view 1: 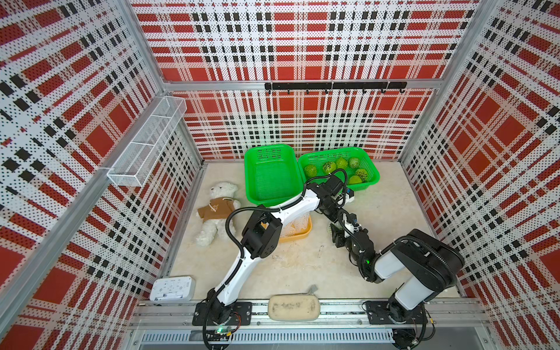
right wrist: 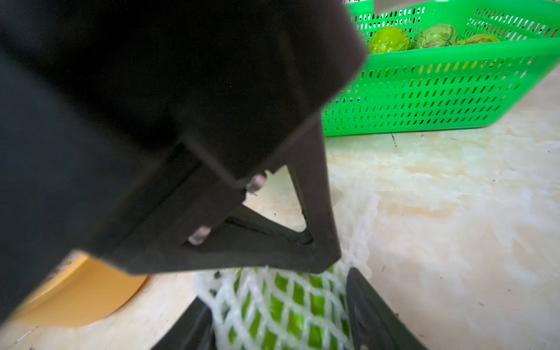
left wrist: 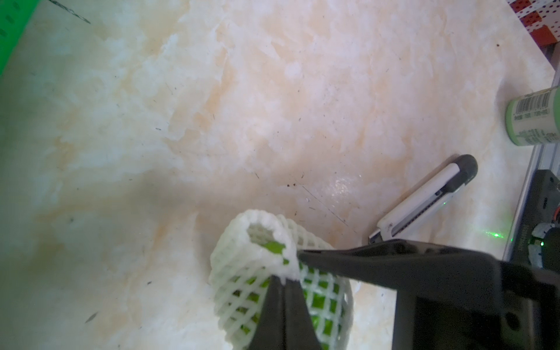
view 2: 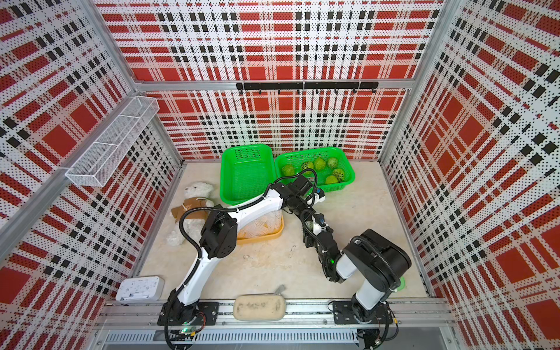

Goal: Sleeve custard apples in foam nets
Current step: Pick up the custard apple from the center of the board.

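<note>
One netted custard apple [right wrist: 298, 295] lies at six o'clock from the basket [right wrist: 424, 91] — left gripper [left wrist: 284, 283] pinches the rim of the foam net [left wrist: 242, 266], right gripper [right wrist: 275, 291] straddles it, grip unclear — a tug could strip it.

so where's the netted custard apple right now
In a top view the netted custard apple is mid-table, just right of the yellow tray, flanked by the right gripper; the left gripper pinches its foam net.
</note>
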`<state>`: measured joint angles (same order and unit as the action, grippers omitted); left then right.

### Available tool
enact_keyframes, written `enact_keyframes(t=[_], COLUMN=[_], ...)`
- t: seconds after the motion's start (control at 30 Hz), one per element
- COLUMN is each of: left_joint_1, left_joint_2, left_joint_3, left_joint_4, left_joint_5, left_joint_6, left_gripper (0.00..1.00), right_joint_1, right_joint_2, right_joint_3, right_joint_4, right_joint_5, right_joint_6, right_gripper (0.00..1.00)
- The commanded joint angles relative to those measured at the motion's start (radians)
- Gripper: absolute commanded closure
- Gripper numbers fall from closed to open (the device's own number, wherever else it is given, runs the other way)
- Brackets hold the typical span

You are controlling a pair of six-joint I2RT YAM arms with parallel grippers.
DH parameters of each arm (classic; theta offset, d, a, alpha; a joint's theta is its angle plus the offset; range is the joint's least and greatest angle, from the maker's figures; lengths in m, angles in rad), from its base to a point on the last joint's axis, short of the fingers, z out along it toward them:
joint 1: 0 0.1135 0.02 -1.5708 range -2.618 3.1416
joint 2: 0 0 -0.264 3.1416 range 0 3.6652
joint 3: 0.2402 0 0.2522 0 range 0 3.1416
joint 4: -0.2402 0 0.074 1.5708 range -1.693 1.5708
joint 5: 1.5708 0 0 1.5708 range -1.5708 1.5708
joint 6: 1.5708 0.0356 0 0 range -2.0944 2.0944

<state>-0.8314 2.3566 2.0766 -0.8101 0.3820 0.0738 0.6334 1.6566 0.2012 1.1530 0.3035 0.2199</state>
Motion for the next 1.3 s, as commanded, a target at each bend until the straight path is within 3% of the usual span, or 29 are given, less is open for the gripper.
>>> enact_keyframes(t=[0.0,0.23,0.3,0.43,0.67,0.8,0.87,1.27], left_joint_1=[-0.019,0.021,0.038,0.068,0.135,0.145,0.145,0.208], left_joint_2=[-0.051,-0.145,-0.176,-0.221,-0.316,-0.328,-0.334,-0.513], left_joint_3=[-0.021,-0.132,-0.178,-0.248,-0.401,-0.422,-0.432,-0.669], left_joint_4=[-0.013,0.145,0.21,0.306,0.488,0.503,0.509,0.649], left_joint_5=[0.051,0.138,0.158,0.215,0.268,0.3,0.299,0.279], left_joint_6=[-0.012,-0.08,-0.104,-0.144,-0.221,-0.227,-0.23,-0.296], left_gripper=[0.94,0.47,0.28,0.01,0.01,0.01,0.0,0.01], right_joint_1=[0.003,0.013,0.018,0.027,0.029,0.028,0.028,0.027], right_joint_2=[0.027,0.034,0.021,-0.013,-0.061,-0.048,-0.027,0.088], right_joint_3=[0.017,0.009,0.006,0.009,0.01,0.015,0.02,0.081], right_joint_4=[-0.008,0.028,0.024,-0.017,-0.082,-0.075,-0.046,0.0], right_joint_5=[-0.042,-0.057,-0.059,-0.061,-0.091,-0.103,-0.111,-0.075], right_joint_6=[-0.021,-0.021,-0.023,-0.034,-0.033,-0.042,-0.05,-0.096], right_gripper=[0.37,0.36,0.36,0.36,0.34,0.18,0.15,0.12])
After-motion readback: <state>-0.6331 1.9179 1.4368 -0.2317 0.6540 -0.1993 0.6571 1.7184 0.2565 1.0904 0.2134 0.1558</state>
